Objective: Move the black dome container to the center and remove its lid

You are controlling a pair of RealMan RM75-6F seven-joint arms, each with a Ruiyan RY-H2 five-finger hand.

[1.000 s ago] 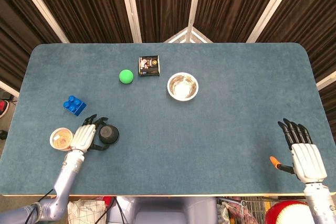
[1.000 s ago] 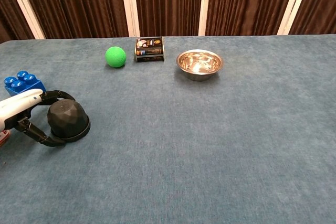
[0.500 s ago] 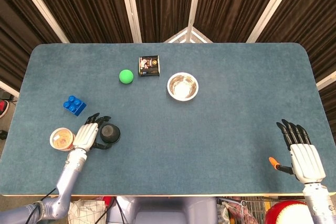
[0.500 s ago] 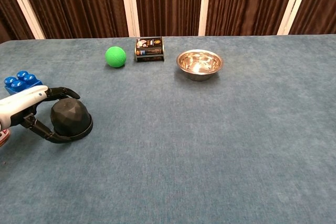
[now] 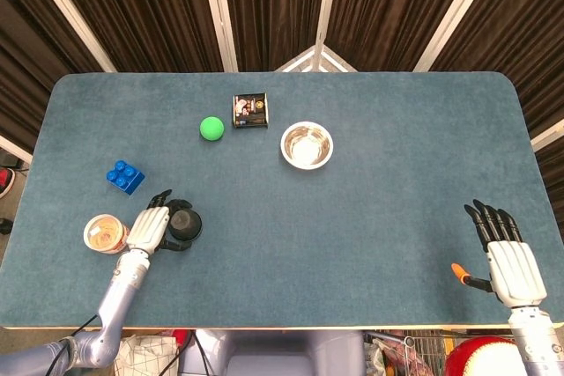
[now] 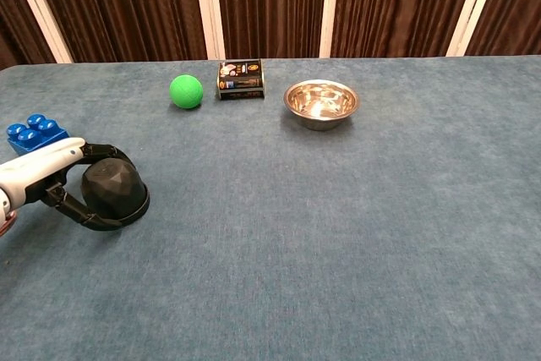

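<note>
- While the black dome container [image 6: 114, 193] sits on the blue table [image 5: 379, 209] near its left front edge, the left robot hand [image 5: 148, 229] curls around it from the left, dark fingers [image 6: 84, 213] wrapped along its front and back sides.
- The chest view shows the fingers close against the dome's base, lid on top; whether they clamp it firmly, I cannot tell.
- A blue toy brick [image 5: 125, 176] lies just behind the hand, and a small round cup [image 5: 103, 233] sits just left of it.
- The right robot hand [image 5: 511, 261] hovers over the table's right front corner, fingers straight and spread, holding nothing, well apart from the container.
- A green ball [image 6: 186, 90], a dark box [image 6: 241, 79] and a steel bowl [image 6: 320, 102] stand farther back.
</note>
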